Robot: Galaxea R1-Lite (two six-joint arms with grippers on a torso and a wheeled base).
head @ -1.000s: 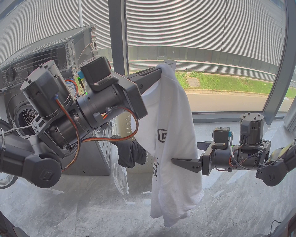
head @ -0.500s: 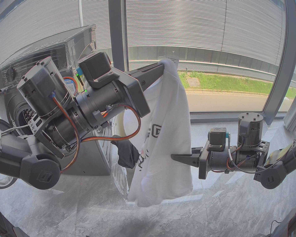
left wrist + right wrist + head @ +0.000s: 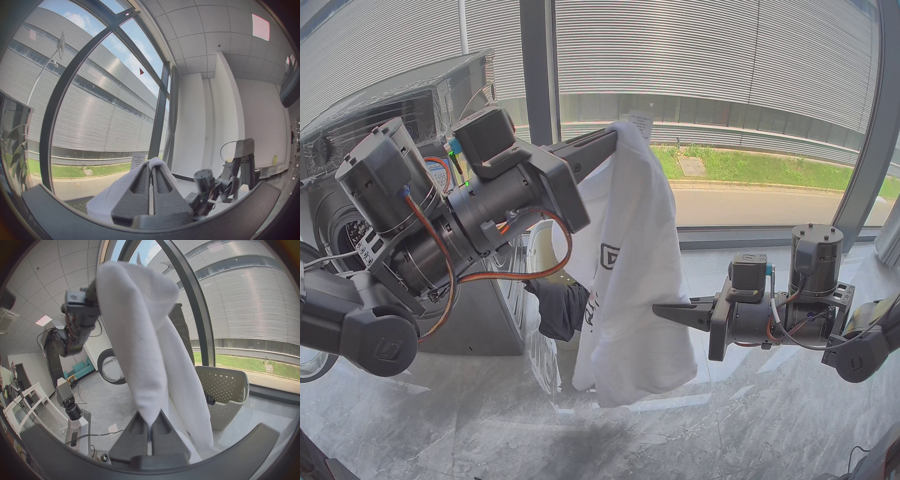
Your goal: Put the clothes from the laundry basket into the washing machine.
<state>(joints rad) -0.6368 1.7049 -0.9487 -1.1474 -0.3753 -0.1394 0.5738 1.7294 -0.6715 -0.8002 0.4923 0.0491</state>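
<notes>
A white T-shirt (image 3: 631, 262) hangs in the air between my two grippers. High up, my left gripper (image 3: 614, 139) is shut on the shirt's top fold; its closed fingers (image 3: 140, 187) show white cloth (image 3: 103, 200) draped round them. Lower and to the right, my right gripper (image 3: 660, 308) is shut on the shirt's side edge, and the shirt (image 3: 147, 349) rises from that gripper (image 3: 151, 427). The washing machine (image 3: 394, 106) stands at the left, its drum opening (image 3: 350, 234) partly hidden by my left arm. The white perforated laundry basket (image 3: 225, 390) stands behind the shirt.
A dark garment (image 3: 559, 306) hangs over the basket's rim beside the washing machine. The machine's round door (image 3: 112, 371) stands open. A large window and its grey pillar (image 3: 537, 75) close off the far side. Bare marble floor (image 3: 487, 425) lies in front.
The shirt's lower end has been drawn up and swung left, so it hangs shorter. My right gripper has risen a little with the cloth; my left gripper shifted slightly left.
</notes>
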